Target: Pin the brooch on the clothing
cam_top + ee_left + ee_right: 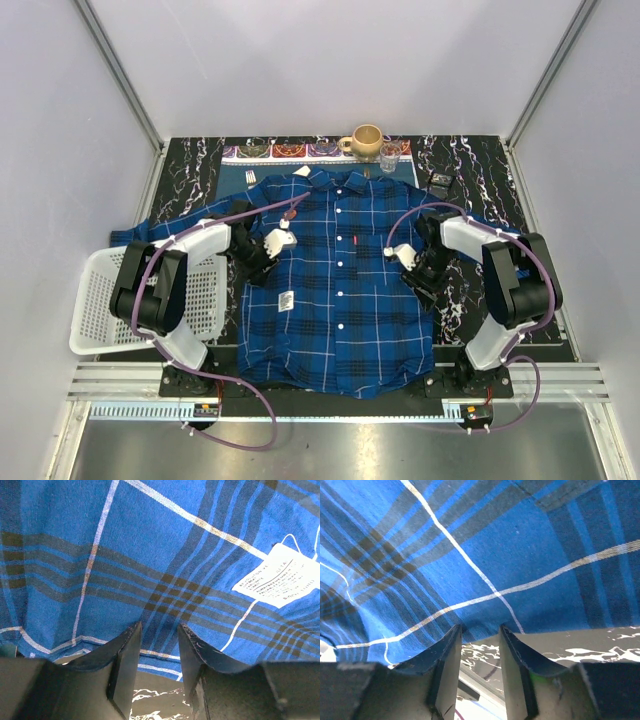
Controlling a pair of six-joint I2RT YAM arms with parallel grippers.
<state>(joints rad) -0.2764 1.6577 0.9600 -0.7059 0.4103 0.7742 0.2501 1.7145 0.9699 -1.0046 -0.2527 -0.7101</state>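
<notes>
1. The brooch (pixel 290 213) sits on the shirt (pixel 340 300), just below the collar and left of the buttons.
2. We see the shirt spread flat on the dark surface (pixel 190 170), collar at the far side.
3. Left end effector (pixel 159 626) – fingers parted, holding nothing, at the shirt's left edge near a paper tag (pixel 277 577).
4. Right end effector (pixel 480 628) – same deal, at the right edge.

3 plain white walls (pixel 330 60) enclose a black marbled tabletop (pixel 190 170) under even light.
</notes>
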